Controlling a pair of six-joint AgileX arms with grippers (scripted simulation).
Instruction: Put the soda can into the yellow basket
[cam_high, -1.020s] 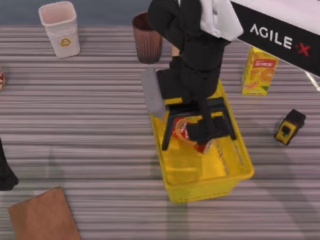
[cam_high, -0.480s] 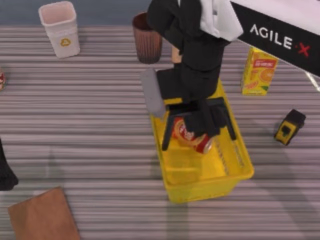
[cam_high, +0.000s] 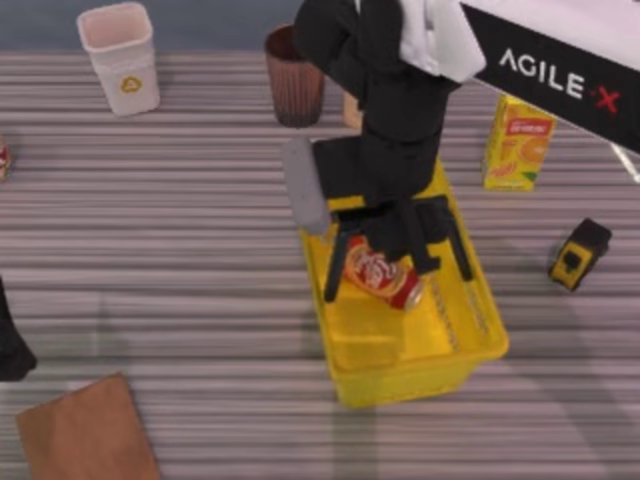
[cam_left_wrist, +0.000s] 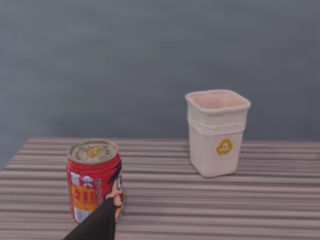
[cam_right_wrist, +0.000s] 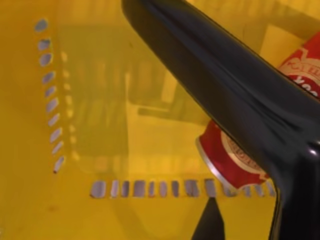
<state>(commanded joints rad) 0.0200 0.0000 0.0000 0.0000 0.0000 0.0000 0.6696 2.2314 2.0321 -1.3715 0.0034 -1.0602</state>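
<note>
The red soda can (cam_high: 383, 275) lies tilted on its side inside the yellow basket (cam_high: 405, 375), under the raised black handle (cam_high: 345, 240). My right gripper (cam_high: 405, 252) hangs open just above the can, apart from it. In the right wrist view the can (cam_right_wrist: 235, 160) rests on the basket floor (cam_right_wrist: 100, 125) beyond the black handle bar (cam_right_wrist: 225, 95), and one fingertip (cam_right_wrist: 212, 220) shows with nothing against it. My left arm (cam_high: 10, 345) stays parked at the table's left edge, and one of its fingertips (cam_left_wrist: 102, 220) shows near a second can.
A second red can with a cartoon figure (cam_left_wrist: 95, 180) stands at the far left edge (cam_high: 3, 158). A white bin (cam_high: 120, 58), a brown ribbed cup (cam_high: 293, 75) and a juice carton (cam_high: 518, 140) stand at the back. A yellow-black block (cam_high: 578, 253) lies right, a brown board (cam_high: 85, 430) front left.
My right gripper has let go of the soda can and drawn up off it. The can has tipped and settled lower in the basket. The left arm has not moved.
</note>
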